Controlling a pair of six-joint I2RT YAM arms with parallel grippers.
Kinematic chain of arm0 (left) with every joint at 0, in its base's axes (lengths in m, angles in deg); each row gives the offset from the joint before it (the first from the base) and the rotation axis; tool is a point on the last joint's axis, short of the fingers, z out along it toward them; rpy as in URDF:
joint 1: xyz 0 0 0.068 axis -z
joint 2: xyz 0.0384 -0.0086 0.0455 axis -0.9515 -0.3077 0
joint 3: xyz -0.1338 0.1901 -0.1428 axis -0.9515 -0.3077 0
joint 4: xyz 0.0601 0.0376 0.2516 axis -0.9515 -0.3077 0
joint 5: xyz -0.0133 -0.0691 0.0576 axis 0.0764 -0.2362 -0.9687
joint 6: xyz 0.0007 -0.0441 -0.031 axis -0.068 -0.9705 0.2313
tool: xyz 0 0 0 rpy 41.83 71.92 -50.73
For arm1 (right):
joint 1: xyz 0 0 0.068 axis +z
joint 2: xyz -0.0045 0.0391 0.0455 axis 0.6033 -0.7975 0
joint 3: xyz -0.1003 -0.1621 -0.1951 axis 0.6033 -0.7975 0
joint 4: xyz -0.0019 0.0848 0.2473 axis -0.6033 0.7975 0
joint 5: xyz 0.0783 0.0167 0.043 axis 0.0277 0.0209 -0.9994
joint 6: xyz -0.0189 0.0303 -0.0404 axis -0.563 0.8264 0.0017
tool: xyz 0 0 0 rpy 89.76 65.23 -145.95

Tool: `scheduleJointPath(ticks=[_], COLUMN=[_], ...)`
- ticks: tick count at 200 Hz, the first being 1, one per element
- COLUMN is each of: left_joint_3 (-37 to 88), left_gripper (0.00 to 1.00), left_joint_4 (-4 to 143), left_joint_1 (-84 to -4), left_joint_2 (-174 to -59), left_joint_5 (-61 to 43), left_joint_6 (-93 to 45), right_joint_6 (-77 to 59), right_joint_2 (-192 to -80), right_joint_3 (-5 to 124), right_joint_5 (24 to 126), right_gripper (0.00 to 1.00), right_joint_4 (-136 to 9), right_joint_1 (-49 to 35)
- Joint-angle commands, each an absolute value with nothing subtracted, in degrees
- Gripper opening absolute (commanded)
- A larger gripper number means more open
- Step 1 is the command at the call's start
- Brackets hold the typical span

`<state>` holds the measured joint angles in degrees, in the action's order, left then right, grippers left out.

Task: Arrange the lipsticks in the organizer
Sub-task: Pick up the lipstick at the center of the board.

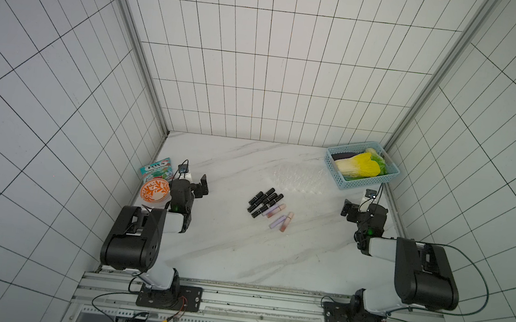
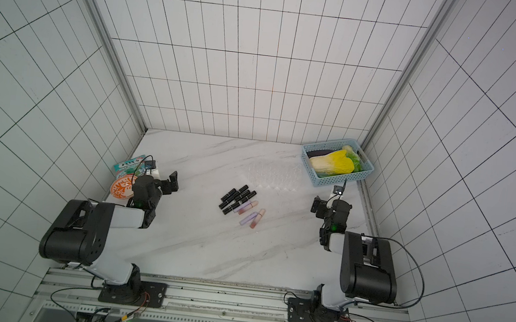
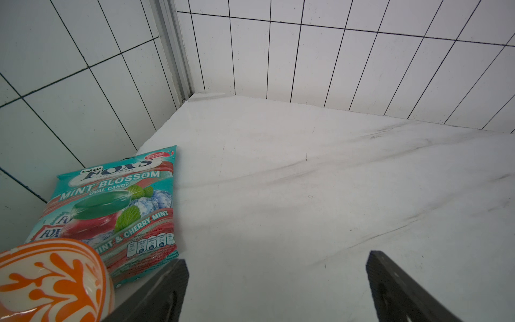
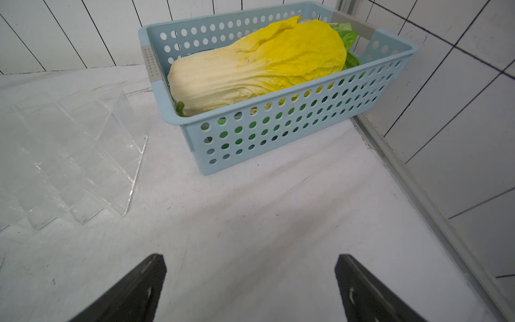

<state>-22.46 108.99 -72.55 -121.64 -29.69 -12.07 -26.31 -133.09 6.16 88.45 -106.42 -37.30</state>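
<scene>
The lipsticks (image 1: 266, 202) lie loose in a cluster at the middle of the marble table in both top views: several glossy black tubes (image 2: 238, 197), with lavender-capped and pinkish tubes (image 1: 280, 220) just in front of them. The organizer (image 1: 297, 179), a clear plastic rack, stands behind them, nearer the right, and also shows in the right wrist view (image 4: 72, 167); its slots hold nothing. My left gripper (image 1: 200, 187) hovers open to the left of the cluster, nothing between its fingers (image 3: 277, 259). My right gripper (image 1: 348, 208) is open and empty (image 4: 250, 258), to the right of the organizer.
A light-blue perforated basket (image 1: 366, 182) with a yellow cabbage (image 4: 259, 64) sits in the back right corner. A mint candy bag (image 3: 117, 200) and an orange patterned bowl (image 3: 50, 278) sit against the left wall beside my left arm. Tiled walls enclose three sides.
</scene>
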Motion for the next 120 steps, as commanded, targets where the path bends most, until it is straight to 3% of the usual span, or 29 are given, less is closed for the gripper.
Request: scheduleJointPath(ticks=[1,30,52,65,78,99,120], left_joint_3=[-24.0,-20.8,-13.7,-12.4,-13.7,-14.1,-10.6], left_gripper=[0.98,0.99,0.99,0.99,0.99,0.98,0.98], left_joint_4=[109.8,91.2,70.6,67.0,69.7,72.2,63.5], left_joint_1=[-69.3,-61.7,-61.8,-62.8,-63.7,-62.4,-55.8], left_joint_2=[-115.6,-99.5,-90.2,-87.7,-86.6,-87.0,-87.7], left_joint_5=[-36.2,-43.5,-35.1,-27.2,-15.2,-3.4,-6.8], left_joint_6=[-10.3,-16.3,-27.5,-30.2,-30.4,-30.0,-26.1], right_joint_6=[-23.9,-12.3,-8.3,-11.6,-12.2,-15.1,-14.8], right_joint_2=[-122.8,-112.5,-109.2,-108.4,-108.5,-109.7,-111.8], right_joint_3=[11.5,26.6,29.5,31.4,33.6,38.4,40.5], right_joint_5=[95.2,86.7,82.5,71.6,66.1,73.2,78.1], right_gripper=[0.99,0.99,1.0,0.81,0.81,0.93,0.93], right_joint_4=[-90.4,-54.8,-47.7,-44.8,-40.7,-30.4,-23.6], right_joint_1=[-34.5,-34.4,-35.5,-35.6,-32.9,-21.8,-14.3])
